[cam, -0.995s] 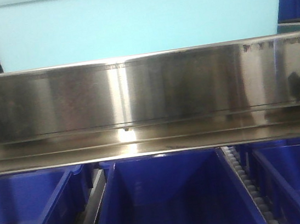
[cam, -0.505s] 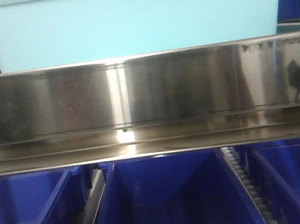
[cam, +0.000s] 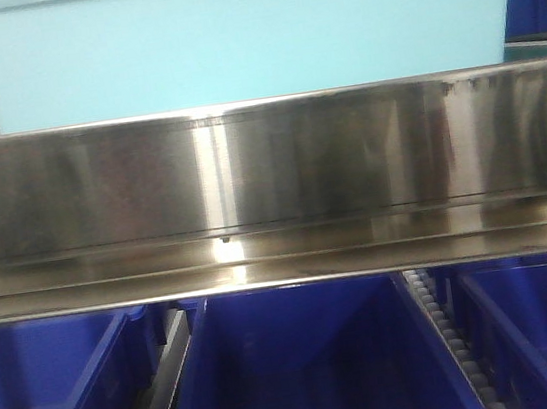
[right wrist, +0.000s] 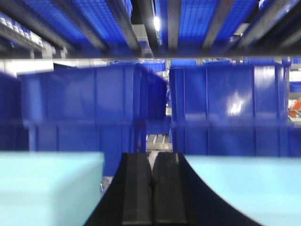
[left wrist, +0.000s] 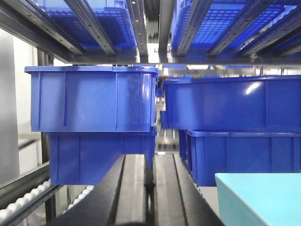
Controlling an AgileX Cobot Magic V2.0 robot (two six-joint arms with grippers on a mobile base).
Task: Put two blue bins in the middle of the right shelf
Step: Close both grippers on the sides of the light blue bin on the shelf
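Note:
One pale light-blue bin (cam: 241, 37) fills the top of the front view, standing on the shelf behind a steel rail (cam: 268, 165). In the left wrist view my left gripper (left wrist: 149, 162) is shut with nothing between its fingers, and a corner of a pale blue bin (left wrist: 261, 200) shows low at its right. In the right wrist view my right gripper (right wrist: 151, 162) is shut and empty. A pale blue bin (right wrist: 47, 188) lies to its left and another pale blue surface (right wrist: 249, 183) to its right. Whether the fingers touch either, I cannot tell.
Dark royal-blue bins (left wrist: 91, 99) (left wrist: 235, 103) are stacked two high behind both grippers, and more sit on the level above (right wrist: 84, 19). In the front view, open dark blue bins (cam: 304, 362) stand below the rail. A roller track (left wrist: 19, 207) runs between two of them, just right of centre.
In the front view the pale blue bin has crept a little to the left. A dark reflection at the right end of the steel rail is gone.

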